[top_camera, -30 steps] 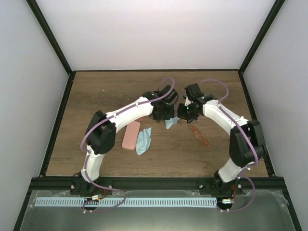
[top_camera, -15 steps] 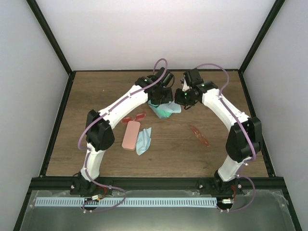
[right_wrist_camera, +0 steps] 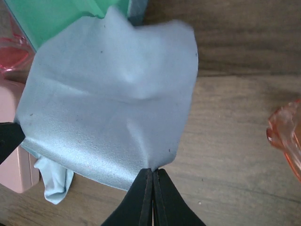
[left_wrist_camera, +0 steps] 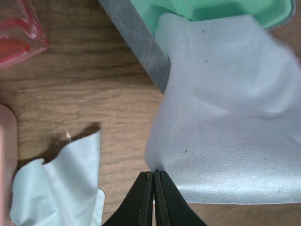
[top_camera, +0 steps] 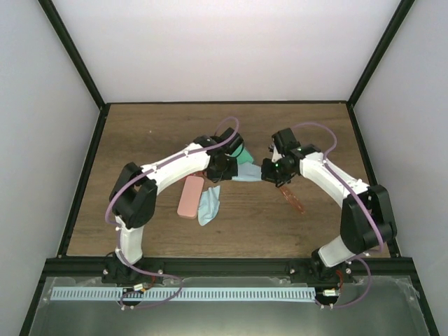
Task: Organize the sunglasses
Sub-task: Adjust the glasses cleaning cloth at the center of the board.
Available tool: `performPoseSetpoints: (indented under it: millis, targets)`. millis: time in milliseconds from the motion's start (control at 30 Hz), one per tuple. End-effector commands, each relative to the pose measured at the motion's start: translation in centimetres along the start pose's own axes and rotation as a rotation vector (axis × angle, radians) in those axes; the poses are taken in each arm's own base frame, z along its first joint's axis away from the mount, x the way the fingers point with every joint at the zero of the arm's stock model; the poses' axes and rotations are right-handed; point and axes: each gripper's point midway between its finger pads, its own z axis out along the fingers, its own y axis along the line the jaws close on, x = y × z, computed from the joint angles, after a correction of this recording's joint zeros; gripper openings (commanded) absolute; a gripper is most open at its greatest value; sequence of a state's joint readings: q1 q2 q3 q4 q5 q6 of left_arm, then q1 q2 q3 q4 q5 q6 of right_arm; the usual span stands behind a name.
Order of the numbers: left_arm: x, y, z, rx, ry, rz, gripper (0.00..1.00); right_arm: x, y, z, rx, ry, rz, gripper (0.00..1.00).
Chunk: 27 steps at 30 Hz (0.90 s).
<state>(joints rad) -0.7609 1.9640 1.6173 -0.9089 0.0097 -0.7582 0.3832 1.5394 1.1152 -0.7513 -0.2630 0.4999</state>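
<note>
Sunglasses: orange-red pair (top_camera: 292,198), right of centre; reddish-pink pair (left_wrist_camera: 19,37), upper left. Probably light, fragile, slick; take by the bridge. Tools: left gripper (left_wrist_camera: 154,188) and right gripper (right_wrist_camera: 153,188), both clamped on blue cloth (right_wrist_camera: 108,94).

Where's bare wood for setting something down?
Free: the far-left corner of the table, and the near strip between the pink case and front edge. Crowded: the middle, where left pincer and right pincer hold one cloth, by the spare cloth and orange sunglasses.
</note>
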Motion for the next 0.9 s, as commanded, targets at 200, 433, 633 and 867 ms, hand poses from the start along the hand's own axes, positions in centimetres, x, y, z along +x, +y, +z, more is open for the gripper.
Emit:
performPoseSetpoints:
  millis: [200,433,633,867]
  targets:
    - [3.2,-2.5,0.2,0.071,0.027,0.041,0.04,2.3,-0.2,-0.6,-0.031,-0.004,0.014,0.01]
    - [5.5,-0.7,1.9,0.040,0.078,0.036,0.04,4.7,-1.4,0.5,-0.022,0.038,0.033,0.01]
    - [7.8,1.0,3.7,0.016,0.142,0.036,0.04,6.3,-2.8,1.5,0.005,0.063,0.047,0.01]
    - [8.8,1.5,4.5,0.007,0.179,0.045,0.04,7.8,-3.4,1.9,0.005,0.088,0.057,0.01]
